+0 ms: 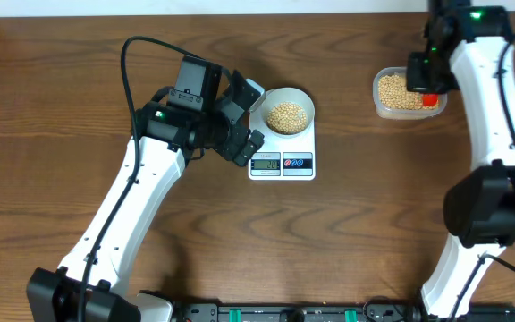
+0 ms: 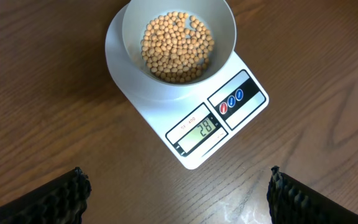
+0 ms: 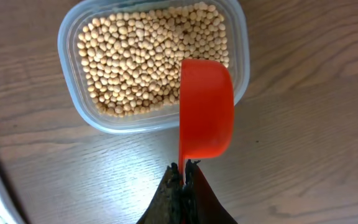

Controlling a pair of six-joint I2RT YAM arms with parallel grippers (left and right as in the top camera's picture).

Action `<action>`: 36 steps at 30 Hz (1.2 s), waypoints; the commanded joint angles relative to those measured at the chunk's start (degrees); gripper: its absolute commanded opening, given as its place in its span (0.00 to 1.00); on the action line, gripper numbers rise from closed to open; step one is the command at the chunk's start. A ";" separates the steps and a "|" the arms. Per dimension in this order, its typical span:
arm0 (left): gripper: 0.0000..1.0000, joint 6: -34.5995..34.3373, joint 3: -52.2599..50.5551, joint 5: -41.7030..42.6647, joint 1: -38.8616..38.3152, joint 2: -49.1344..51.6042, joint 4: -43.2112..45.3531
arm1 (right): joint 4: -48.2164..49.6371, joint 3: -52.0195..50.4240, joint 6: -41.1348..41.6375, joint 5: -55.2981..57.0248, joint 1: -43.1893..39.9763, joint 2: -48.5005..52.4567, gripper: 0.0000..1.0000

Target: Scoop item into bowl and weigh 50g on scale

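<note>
Closest to the right wrist lens: right gripper (image 3: 183,177), fingers pressed together on the thin handle of a red scoop (image 3: 206,106). Scoop cup over the near right corner of a clear plastic tub (image 3: 67,68), no load visible on its red surface; touching the tub or not, cannot tell. Tub resting on the bench (image 3: 303,124), nearly full of tan beans (image 3: 142,56). Well apart to the left, left gripper (image 2: 178,186) spread wide, holding nothing, hovering over bare wood just left of the scale (image 2: 160,106). White bowl (image 2: 225,31) upright on the scale's platform, partly filled with more of the beans in a shallow heap. Display (image 2: 201,130) on the front edge showing 28, blue and red buttons beside it.
</note>
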 commanded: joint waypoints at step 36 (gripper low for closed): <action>0.93 -0.31 -0.46 0.90 0.09 0.66 0.07 | 6.38 0.63 7.98 11.06 3.23 11.41 0.01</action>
